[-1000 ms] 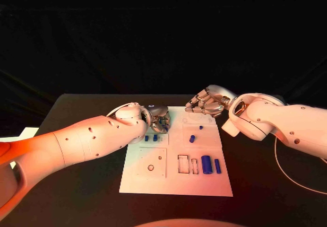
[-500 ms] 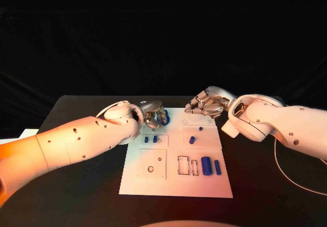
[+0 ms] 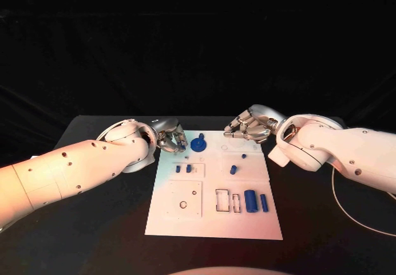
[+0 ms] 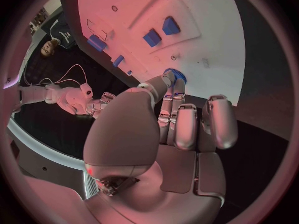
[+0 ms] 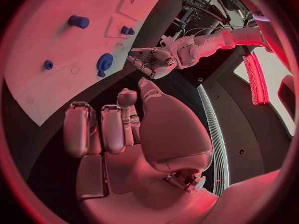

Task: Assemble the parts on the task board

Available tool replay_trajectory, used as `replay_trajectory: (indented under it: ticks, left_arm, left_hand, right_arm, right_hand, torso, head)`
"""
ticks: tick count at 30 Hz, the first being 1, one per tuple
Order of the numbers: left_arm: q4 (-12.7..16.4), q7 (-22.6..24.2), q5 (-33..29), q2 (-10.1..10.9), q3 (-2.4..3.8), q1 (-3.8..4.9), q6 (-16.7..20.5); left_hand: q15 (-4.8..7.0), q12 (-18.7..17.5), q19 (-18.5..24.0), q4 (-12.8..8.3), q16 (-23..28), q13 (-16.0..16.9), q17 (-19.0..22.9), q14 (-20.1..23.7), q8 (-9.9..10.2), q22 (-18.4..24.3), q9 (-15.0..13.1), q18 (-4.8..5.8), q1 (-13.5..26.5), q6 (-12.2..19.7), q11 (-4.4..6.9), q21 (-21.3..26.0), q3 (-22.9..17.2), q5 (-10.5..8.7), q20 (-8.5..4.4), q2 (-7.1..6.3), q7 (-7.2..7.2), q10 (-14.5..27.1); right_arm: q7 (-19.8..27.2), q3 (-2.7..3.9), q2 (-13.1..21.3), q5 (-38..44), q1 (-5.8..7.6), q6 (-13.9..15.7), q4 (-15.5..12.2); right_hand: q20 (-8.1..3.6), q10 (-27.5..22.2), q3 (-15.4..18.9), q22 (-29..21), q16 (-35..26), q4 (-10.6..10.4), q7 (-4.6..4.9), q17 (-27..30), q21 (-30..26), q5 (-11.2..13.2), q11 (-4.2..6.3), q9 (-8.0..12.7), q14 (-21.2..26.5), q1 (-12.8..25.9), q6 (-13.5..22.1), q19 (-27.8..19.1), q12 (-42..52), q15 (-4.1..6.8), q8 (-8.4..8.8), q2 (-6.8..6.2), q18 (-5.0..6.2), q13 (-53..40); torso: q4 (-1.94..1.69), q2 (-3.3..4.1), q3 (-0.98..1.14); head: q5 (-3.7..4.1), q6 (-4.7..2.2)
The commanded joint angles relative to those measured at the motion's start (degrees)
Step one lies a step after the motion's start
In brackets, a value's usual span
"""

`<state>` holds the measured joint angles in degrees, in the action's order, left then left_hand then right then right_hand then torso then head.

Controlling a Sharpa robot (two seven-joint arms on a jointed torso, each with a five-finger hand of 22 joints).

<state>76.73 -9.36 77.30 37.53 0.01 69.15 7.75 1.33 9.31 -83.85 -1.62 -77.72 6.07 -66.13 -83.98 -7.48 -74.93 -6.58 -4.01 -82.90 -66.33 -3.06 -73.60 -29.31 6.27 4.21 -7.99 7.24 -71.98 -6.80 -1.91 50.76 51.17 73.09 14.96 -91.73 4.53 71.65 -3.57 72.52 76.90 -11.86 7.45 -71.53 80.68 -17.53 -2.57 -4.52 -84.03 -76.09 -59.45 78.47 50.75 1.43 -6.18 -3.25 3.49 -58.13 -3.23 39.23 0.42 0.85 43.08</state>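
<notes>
Dim black surroundings, reddish light on wrist views, fisheye-bent edges

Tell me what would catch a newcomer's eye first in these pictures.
Probably the white task board glowing on the black table, dotted with small blue parts. At its far edge a blue gear stands out beside the left hand, while the right hand hovers with curled fingers over the far right corner.

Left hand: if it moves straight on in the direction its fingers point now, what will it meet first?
Most likely the blue gear at the far end of the task board. The left hand sits beside it, fingers towards it, though they are some way above the board.
</notes>
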Motion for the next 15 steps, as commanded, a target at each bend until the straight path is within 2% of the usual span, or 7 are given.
replay_trajectory:
  ticks: [1,15]
  left_arm:
    - [-0.28,-0.1,-2.3,-0.11,-0.15,-0.26,-3.51]
    - [-2.06,0.82,1.19,-1.96,-0.64,-0.93,-3.88]
  left_hand:
    - [0.07,-0.21,-1.42,0.11,0.19,0.07,0.07,-1.33,0.24,-5.12,-0.05,0.51,0.67,-0.23,-0.24,-0.18,-0.37,0.15,0.12,0.12,0.36,-0.02]
    - [0.06,-0.36,-1.34,0.1,0.37,0.08,0.44,-1.24,0.33,-5.01,-0.02,0.47,0.85,-0.18,-0.24,0.04,-0.43,0.14,0.14,0.09,0.35,0.01]
  right_arm:
    - [0.46,0.0,-0.01,0.09,-0.06,-0.72,-0.03]
    - [0.52,-0.01,-0.15,0.09,-0.16,-0.79,0.01]
  right_hand:
    - [0.02,-0.2,0.28,-0.08,-0.2,0.08,-0.17,-0.03,-0.24,-0.23,0.24,-0.07,-2.36,-0.19,-0.05,-0.2,-0.01,0.39,-0.14,0.17,0.58,-0.08]
    - [0.02,-0.14,0.36,-0.07,-0.22,0.03,-0.19,-0.02,-0.25,-0.25,0.24,-0.09,-2.37,-0.22,-0.13,-0.18,0.1,0.39,-0.19,0.27,0.58,-0.13]
  torso:
    - [0.05,0.08,-0.05]
    - [0.1,0.07,-0.01]
  head:
    - [-0.05,0.06]
    - [-0.09,0.3]
